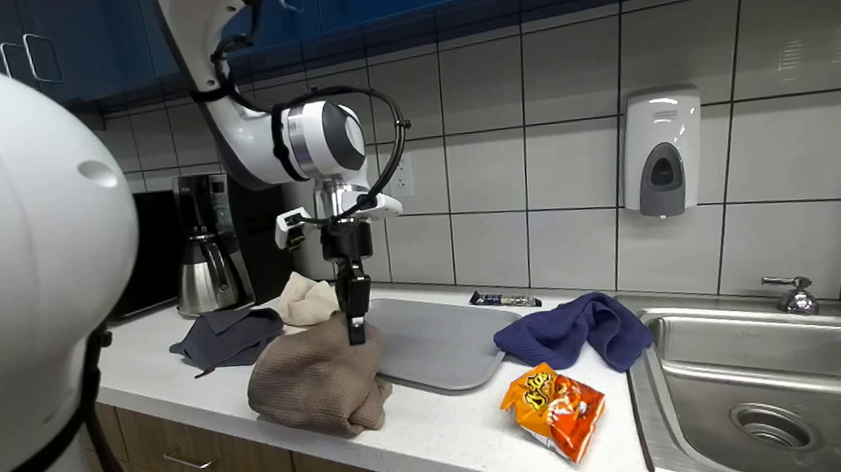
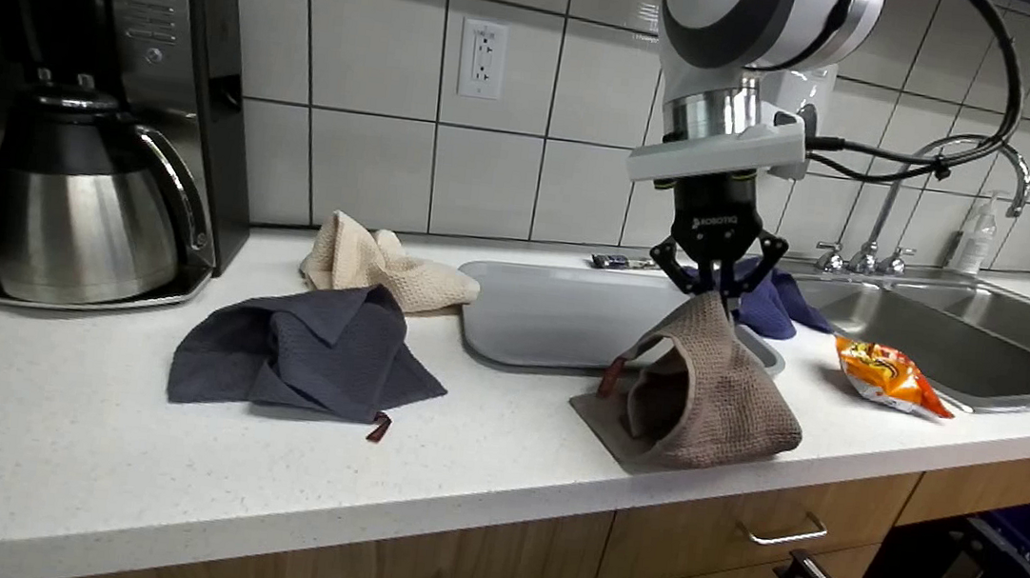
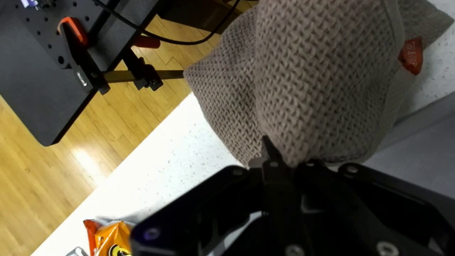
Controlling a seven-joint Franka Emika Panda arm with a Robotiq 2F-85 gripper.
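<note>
Gripper clenches brown towel by its top, lower folds rest on white counter; gray tray just beside; purple-blue towel, orange snack bag near sink.

Cloths: four
Trays: one
Snack bags: one
Tubes: one
Coffee makers: one
Sink basins: two
Outlets: one

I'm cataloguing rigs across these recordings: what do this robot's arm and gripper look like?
The arm is white with dark grey panels and black straps; a black cable loops beside it. Below a silver collar and white bracket sits a black gripper lettered ROBOTIQ, with jointed linkages.
</note>
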